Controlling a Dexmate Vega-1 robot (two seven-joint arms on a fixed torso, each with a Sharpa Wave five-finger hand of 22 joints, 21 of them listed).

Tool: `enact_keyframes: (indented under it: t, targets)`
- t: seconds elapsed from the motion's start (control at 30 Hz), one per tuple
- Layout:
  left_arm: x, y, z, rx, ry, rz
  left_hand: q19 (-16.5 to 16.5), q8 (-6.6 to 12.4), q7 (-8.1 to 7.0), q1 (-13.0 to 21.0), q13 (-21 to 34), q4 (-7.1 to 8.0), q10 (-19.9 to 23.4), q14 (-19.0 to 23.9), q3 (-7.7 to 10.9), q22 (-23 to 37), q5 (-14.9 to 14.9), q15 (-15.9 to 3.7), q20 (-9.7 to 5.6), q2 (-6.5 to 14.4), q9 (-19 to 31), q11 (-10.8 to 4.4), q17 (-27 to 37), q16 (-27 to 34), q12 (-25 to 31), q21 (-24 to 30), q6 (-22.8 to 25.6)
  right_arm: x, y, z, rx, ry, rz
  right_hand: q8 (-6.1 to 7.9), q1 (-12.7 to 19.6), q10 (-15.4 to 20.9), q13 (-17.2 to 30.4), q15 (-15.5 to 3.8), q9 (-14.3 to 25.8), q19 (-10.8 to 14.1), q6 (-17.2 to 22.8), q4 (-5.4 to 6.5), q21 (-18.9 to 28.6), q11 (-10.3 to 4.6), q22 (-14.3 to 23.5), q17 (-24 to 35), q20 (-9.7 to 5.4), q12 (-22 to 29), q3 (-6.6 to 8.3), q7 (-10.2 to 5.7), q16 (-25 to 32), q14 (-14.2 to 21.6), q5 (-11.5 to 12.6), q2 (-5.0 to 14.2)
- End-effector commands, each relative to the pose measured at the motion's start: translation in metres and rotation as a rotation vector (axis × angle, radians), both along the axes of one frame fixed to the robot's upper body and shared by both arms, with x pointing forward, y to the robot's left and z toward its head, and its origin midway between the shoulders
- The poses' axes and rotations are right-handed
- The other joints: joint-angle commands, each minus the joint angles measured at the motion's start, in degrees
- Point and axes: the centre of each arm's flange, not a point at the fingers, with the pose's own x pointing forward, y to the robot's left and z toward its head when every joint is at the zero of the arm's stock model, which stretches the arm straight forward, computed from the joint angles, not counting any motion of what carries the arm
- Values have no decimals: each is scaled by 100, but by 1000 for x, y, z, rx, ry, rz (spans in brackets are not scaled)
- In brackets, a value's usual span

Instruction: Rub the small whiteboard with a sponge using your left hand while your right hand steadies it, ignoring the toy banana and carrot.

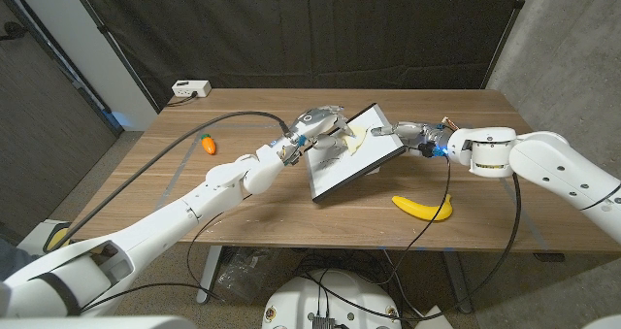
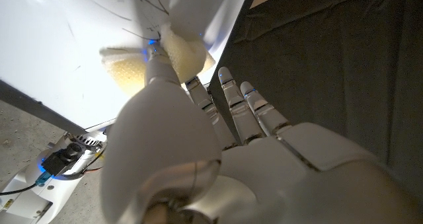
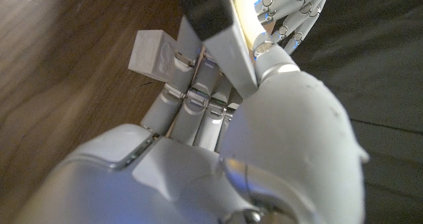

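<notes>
Whiteboard, small and rectangular with a glossy white face and a dark frame point(image 1: 354, 154), is held tilted near the middle of the brown wood-grain table point(image 1: 252, 208), raised above the wood by the right hand. No writing or label can be read on it; the left wrist view shows only thin dark scratches or pen traces on its face. The left hand point(image 1: 318, 127), of smooth white plastic, presses a pale yellow porous sponge point(image 2: 182, 55) against the board's face, holding it between thumb and fingers. The right hand point(image 1: 415, 135) grips the board's right edge, the dark frame pinched between its fingers. A yellow curved toy banana point(image 1: 423, 209) lies near the board's lower corner, and a small orange toy carrot with a green top point(image 1: 208, 144) lies well apart to the left. A white box-shaped power strip point(image 1: 191, 89) sits at the far edge.
</notes>
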Motion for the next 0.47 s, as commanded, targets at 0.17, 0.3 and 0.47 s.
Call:
enact_keyframes:
  t: [0.17,0.3,0.47]
  targets:
    - [-2,6,-9,-24,22,19,-6,20,5,29,15,35,9,-23,-3,13,27,-829,-358,19,30,10,15,19,2,0,37,4,3,3,-8,-1,2,35,689,31,20,-496,33,34,45,17,16,-35,2,14,-246,35,44,-29,55,509,26,643]
    - [-3,6,-11,-20,25,20,-4,15,2,31,15,36,5,-26,-3,13,27,-830,-360,17,30,10,15,18,2,1,29,6,4,5,-8,-2,4,34,679,21,20,-495,29,38,49,22,22,-52,0,13,-246,32,45,-22,58,509,25,641]
    - [-2,7,-9,-15,23,21,-8,9,1,34,15,37,1,-28,0,13,26,-829,-354,18,31,8,15,18,1,0,19,9,5,6,-7,-3,7,35,669,21,19,-495,29,29,51,27,13,-48,-16,12,-246,33,45,-23,59,508,25,643]
